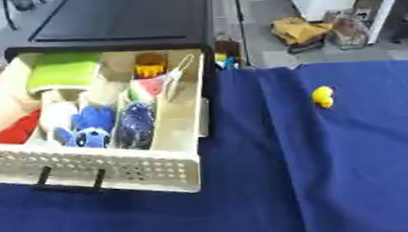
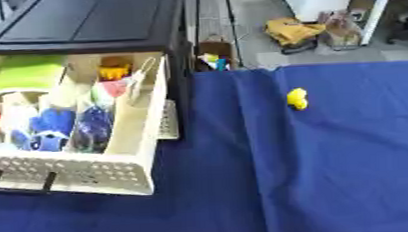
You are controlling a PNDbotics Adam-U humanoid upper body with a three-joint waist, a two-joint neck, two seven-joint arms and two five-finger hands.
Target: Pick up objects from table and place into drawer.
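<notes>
Drawer (image 1: 97, 171): open, full of toys | yellow toy (image 1: 323, 96): on cloth (image 1: 333, 171)

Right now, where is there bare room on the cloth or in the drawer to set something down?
The blue cloth is bare all round the yellow toy, and in front of the drawer. The drawer's left and middle compartments are crowded; only its narrow right-hand lane looks free.
</notes>
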